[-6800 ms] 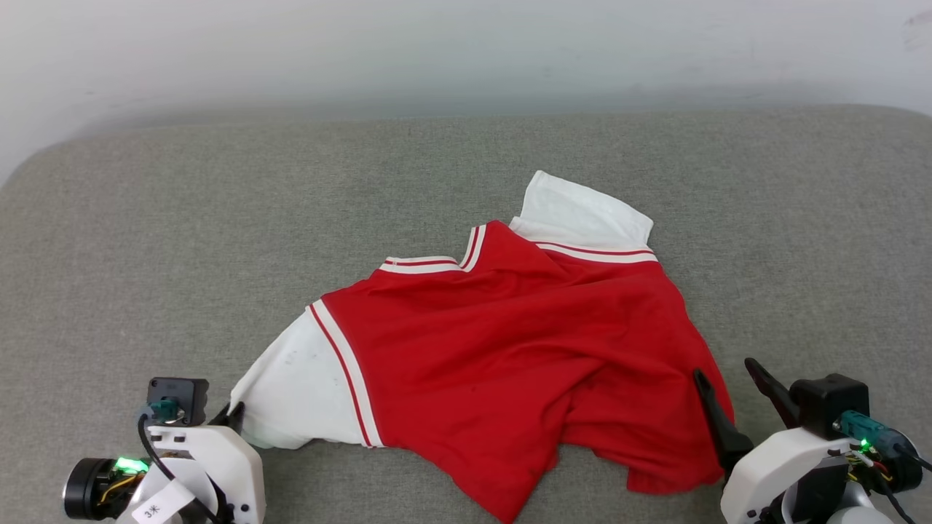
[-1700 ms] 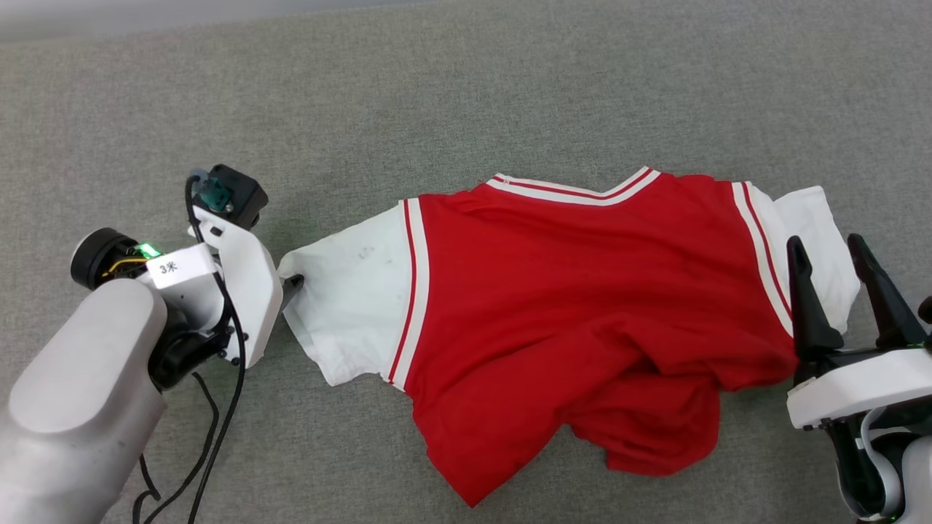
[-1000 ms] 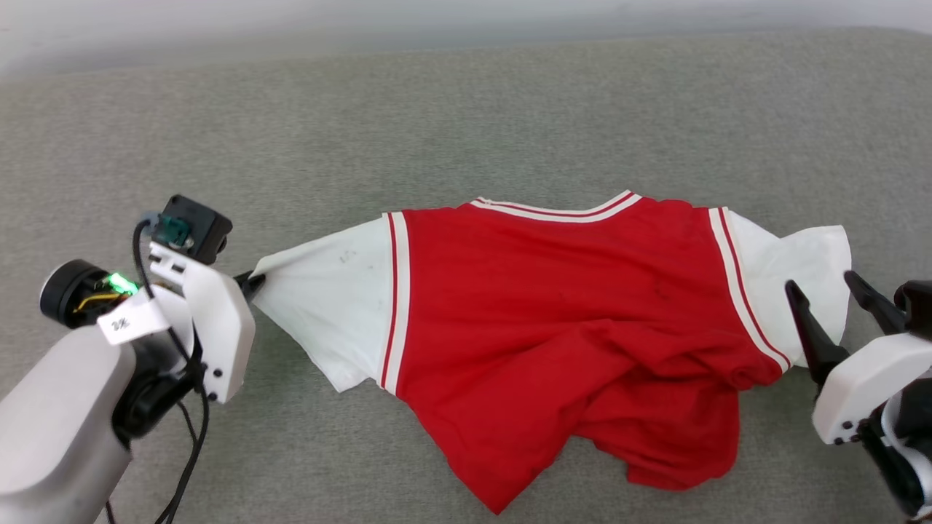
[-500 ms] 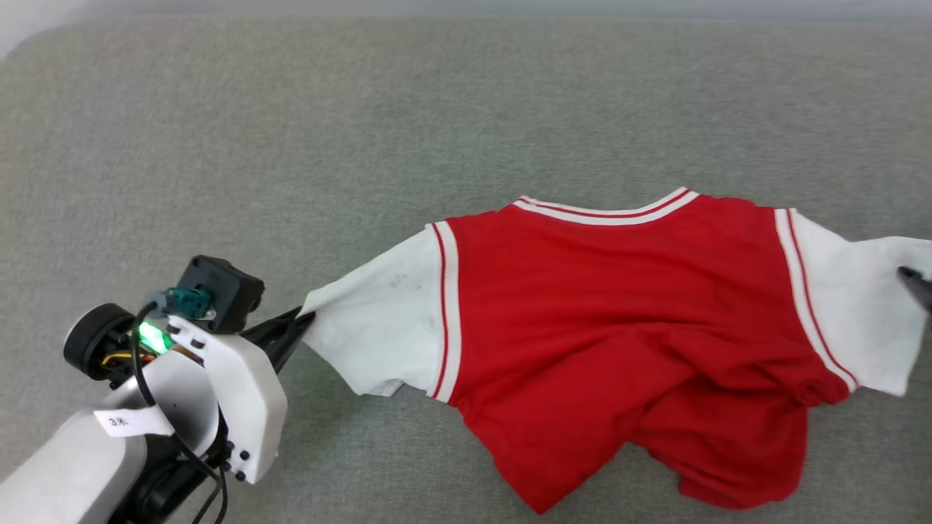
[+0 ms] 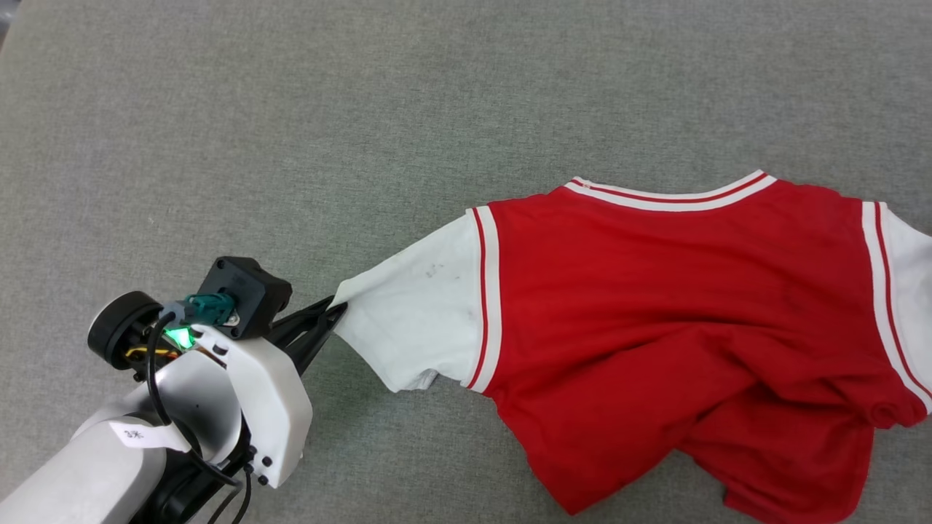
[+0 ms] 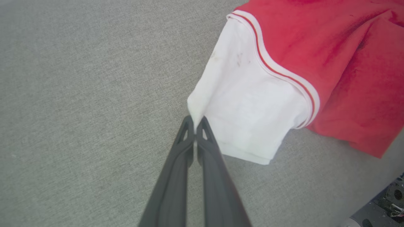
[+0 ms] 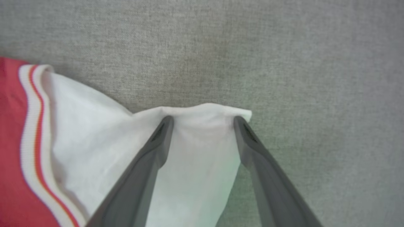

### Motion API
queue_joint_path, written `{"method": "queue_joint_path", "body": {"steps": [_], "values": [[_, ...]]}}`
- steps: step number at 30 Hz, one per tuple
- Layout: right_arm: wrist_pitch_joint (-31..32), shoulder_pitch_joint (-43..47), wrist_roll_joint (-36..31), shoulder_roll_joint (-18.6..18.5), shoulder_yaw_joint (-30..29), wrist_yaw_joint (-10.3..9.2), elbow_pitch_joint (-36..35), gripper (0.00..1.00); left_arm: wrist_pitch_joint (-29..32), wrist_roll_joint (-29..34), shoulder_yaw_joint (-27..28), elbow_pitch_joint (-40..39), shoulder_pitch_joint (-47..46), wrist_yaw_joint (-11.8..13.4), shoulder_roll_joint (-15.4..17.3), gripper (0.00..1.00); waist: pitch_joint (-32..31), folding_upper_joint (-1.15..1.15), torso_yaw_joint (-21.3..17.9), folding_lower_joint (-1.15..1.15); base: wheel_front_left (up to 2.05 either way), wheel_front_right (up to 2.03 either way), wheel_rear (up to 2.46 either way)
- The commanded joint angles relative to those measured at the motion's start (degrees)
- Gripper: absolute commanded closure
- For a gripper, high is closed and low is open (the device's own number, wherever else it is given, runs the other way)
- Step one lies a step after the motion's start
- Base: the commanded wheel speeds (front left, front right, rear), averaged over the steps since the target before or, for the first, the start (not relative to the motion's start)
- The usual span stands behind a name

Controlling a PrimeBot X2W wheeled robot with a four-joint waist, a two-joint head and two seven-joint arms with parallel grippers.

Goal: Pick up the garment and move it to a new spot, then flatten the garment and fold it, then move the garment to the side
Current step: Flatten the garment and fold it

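Two garment point(image 5: 655, 291) sleeves: left jaws pinched the nine-o'clock one, right jaws straddled the three-o'clock one, spread. Flattening likely needed those shut next.

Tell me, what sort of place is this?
Likely a robot test or training setup, not a home: a broad grey fabric-covered surface holds one lone red-and-white garment, and the left pincer, on an arm with exposed cables, pinches its white sleeve.

One white tag point(image 5: 136, 435) on my left forearm point(image 5: 69, 480) bears a short printed mark, too small to read reliably.
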Motion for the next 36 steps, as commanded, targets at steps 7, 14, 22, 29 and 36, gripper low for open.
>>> {"method": "queue_joint_path", "body": {"steps": [7,14,22,29,36], "values": [[-0.96,4.37,3.08,1.14,4.05,0.00,5.82,1.00,-0.54,0.05,-0.14,0.66,-1.01,-0.10,-0.63,1.00,0.90,0.00,1.03,0.00,0.00,0.00,0.00],[-6.56,3.58,5.67,0.65,5.74,-0.01,6.48,1.00,-2.08,-0.05,0.45,3.00,-0.49,0.42,-0.86,1.00,-1.13,0.00,0.36,0.00,0.00,0.00,0.00],[-14.47,0.84,9.39,-0.36,5.74,-0.05,4.33,1.00,-4.38,-0.71,0.95,6.02,1.31,0.53,-1.02,1.00,-7.99,0.00,-1.77,0.00,0.00,0.00,0.00],[-19.19,-0.07,10.86,-2.12,6.38,-0.05,2.28,1.00,-7.19,-0.24,3.04,6.77,2.24,2.22,-0.34,1.00,-14.44,0.00,-3.42,0.00,0.00,0.00,0.00],[-22.27,-0.51,11.94,-3.13,6.04,-0.05,-0.58,1.00,-11.45,0.40,6.67,5.81,2.64,4.48,0.68,1.00,-19.78,0.00,-4.32,0.00,0.00,0.00,0.00]]}}
